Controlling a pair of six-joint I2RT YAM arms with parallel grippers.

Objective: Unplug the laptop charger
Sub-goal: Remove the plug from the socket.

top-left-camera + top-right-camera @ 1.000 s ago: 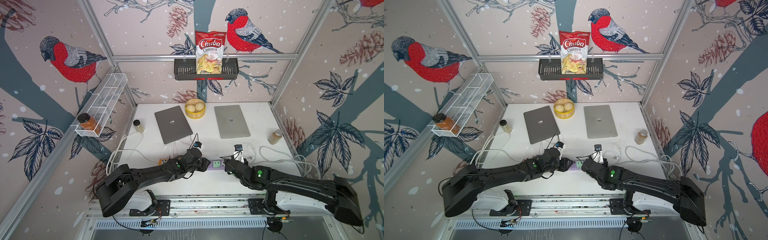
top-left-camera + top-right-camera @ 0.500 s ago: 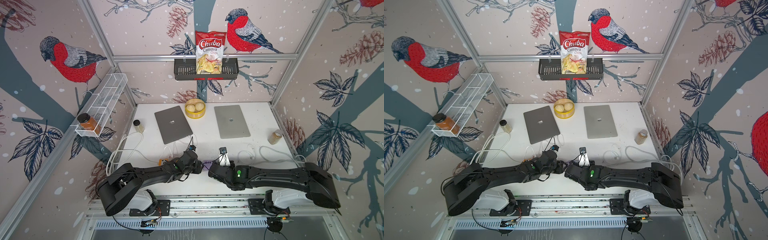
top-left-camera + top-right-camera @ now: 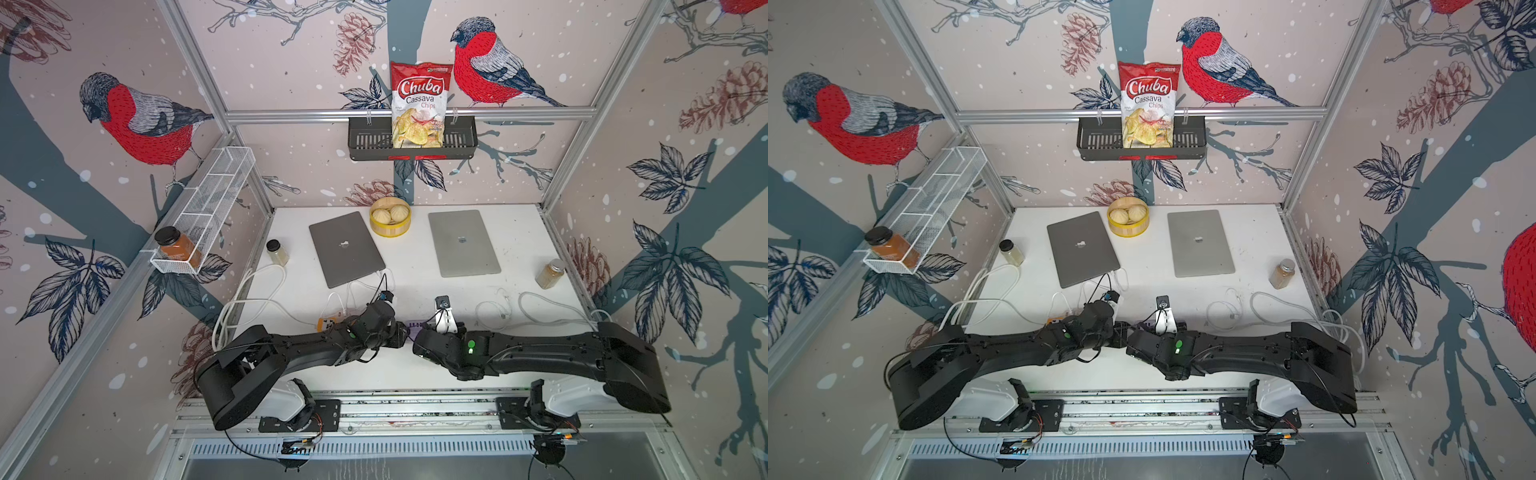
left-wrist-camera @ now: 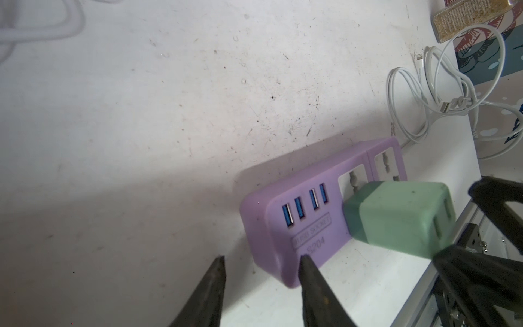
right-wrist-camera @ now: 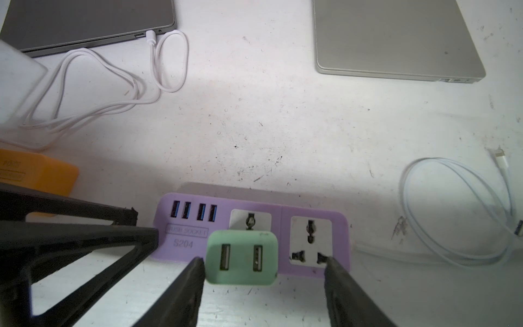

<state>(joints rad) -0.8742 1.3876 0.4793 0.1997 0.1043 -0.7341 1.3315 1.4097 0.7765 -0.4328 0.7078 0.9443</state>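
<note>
The green charger [image 5: 240, 259] sits plugged into the purple power strip [image 5: 184, 243] near the table's [image 5: 254, 113] front edge. We judge it light, stiff and smooth, its prongs seated firmly, so we would pinch its flat sides. The right claw [image 5: 263, 259] straddles it, unclenched; the left claw [image 4: 262, 257], parted and empty, touches the strip's end. The charger's prongs are hidden.

The power strip [image 5: 186, 243] is near the middle of the table's [image 3: 415, 286] front edge, charger block [image 5: 241, 257] plugged into it. The left laptop [image 3: 346, 249] and right laptop [image 3: 462, 243] lie toward the back edge — steamer basket [image 3: 390, 231] between them. One jar [image 3: 277, 252] by the left edge, another jar [image 3: 550, 273] by the right.
</note>
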